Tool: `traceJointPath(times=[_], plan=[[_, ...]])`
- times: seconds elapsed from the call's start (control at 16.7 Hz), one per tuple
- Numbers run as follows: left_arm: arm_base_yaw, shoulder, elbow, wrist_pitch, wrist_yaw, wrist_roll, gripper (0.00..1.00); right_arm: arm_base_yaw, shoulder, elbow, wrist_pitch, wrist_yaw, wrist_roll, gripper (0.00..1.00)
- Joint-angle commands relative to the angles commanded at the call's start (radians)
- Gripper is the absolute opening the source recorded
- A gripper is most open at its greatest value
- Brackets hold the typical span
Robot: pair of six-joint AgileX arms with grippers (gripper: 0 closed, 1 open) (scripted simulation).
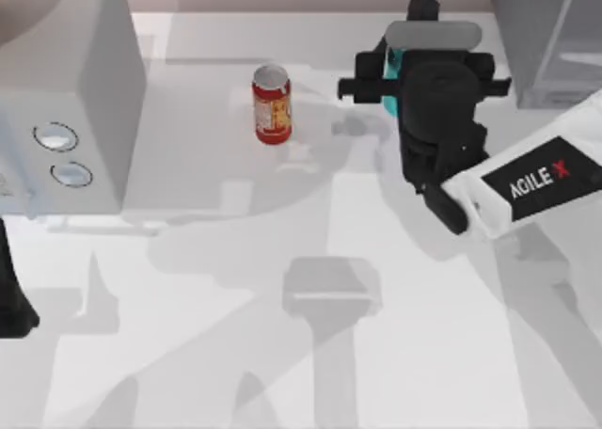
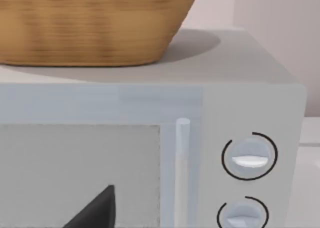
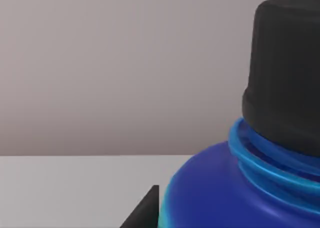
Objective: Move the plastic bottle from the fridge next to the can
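1 can (image 1: pixel 272 104), 1 plastic bottle (image 1: pixel 391 76)

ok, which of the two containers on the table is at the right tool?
The plastic bottle, cyan with a black cap, right at the right tool. The red can stands apart, further left.

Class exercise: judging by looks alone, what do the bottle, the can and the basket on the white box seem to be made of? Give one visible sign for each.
Plastic bottle: probably glossy plastic, given the smooth blue shoulder with soft sheen and the matte black cap.
Can: likely metal, with a silvery top and a printed red-yellow label.
Basket: apparently woven wicker or straw, with tan ribbed bands.
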Motion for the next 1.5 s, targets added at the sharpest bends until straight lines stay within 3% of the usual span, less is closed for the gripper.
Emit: traceJointPath(times=[0.78, 1.5], plan=[[0.000, 0.000, 0.000, 0.000, 0.000, 0.000, 1.00, 0.000, 0.000, 0.000, 0.000, 0.000, 0.000, 0.98], [0.000, 0.000, 0.000, 0.000, 0.000, 0.000, 1.00, 0.007, -0.022, -0.038, 0.019, 0.011, 0.002, 1.00]])
